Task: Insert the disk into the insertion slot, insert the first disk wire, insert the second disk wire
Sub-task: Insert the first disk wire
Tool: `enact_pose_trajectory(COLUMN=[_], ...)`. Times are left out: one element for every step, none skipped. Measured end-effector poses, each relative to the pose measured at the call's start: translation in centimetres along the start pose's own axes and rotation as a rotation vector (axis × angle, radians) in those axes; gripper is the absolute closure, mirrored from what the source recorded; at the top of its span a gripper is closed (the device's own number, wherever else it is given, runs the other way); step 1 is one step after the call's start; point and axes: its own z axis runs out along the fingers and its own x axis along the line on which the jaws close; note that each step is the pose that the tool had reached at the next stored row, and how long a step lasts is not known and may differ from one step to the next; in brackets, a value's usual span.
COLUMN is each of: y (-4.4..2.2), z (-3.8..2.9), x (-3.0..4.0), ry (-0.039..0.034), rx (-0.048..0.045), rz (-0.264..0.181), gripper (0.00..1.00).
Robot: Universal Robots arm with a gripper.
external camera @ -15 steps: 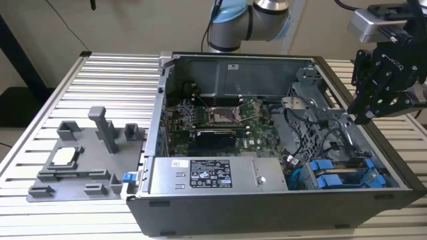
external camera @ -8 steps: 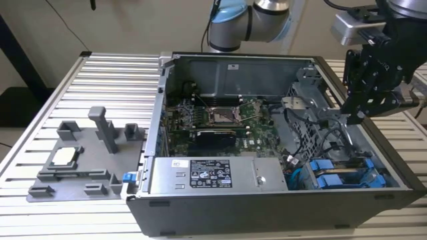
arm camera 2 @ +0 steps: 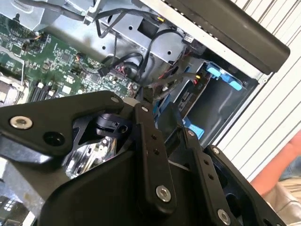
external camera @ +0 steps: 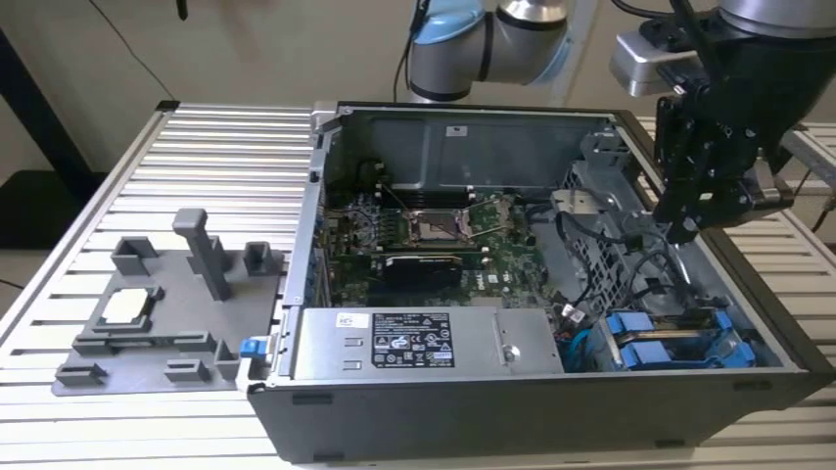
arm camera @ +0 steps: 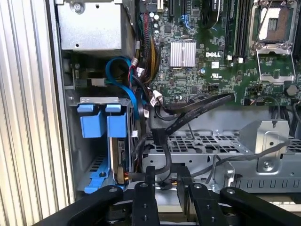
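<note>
The disk (arm camera: 118, 149) sits in the insertion slot (arm camera: 92, 165) of the grey drive cage, with two bright blue carrier tabs (arm camera: 99, 123) at its mouth. In the exterior view the same blue tabs (external camera: 667, 345) show at the case's near right corner. My gripper (external camera: 679, 233) hangs over the right side of the open case, above the cage. In the first wrist view my gripper (arm camera: 167, 175) is open, its fingertips (arm camera: 149, 173) apart. A black disk wire (arm camera: 158, 137) with a flat plug runs down into the gap between them. Loose wires (arm camera 2: 160, 84) lie just past my gripper (arm camera 2: 160, 110).
The open computer case (external camera: 523, 411) lies on a slatted metal table (external camera: 196, 157). A grey labelled power-supply box (external camera: 418, 343) fills its front. The green motherboard (external camera: 432, 235) lies behind. A dark grey fixture tray (external camera: 157, 313) rests at the exterior view's left. Blue and black cables (arm camera: 123, 75) crowd beside the cage.
</note>
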Motion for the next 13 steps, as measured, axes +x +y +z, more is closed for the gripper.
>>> enact_pose_trajectory(y=[0.26, 0.47, 0.64, 0.79, 0.94, 1.08, 1.25, 1.44, 1.63, 1.84, 2.07, 2.28, 2.51], z=[-0.04, -0.07, -0.1, -0.12, -0.15, -0.17, -0.18, -0.2, -0.23, -0.25, -0.28, -0.3, -0.31], x=[0.0, 0.0, 0.0, -0.01, -0.02, -0.06, -0.18, -0.37, -0.53, -0.67, -0.8, -0.91, -1.01], ry=[0.0026, 0.007, 0.0163, 0.0284, 0.0432, 0.057, 0.0666, 0.0731, 0.0793, 0.0863, 0.0948, 0.1034, 0.1127], rx=[0.004, 0.0065, 0.0079, 0.0089, 0.0096, 0.0103, 0.0114, 0.0132, 0.0147, 0.0162, 0.0177, 0.0191, 0.0203], rz=[0.0, -0.001, -0.003, -0.005, -0.008, -0.011, -0.012, -0.014, -0.015, -0.016, -0.017, -0.019, -0.02], gripper=[0.67, 0.67, 0.67, 0.67, 0.67, 0.67, 0.67, 0.67, 0.67, 0.67, 0.67, 0.67, 0.67])
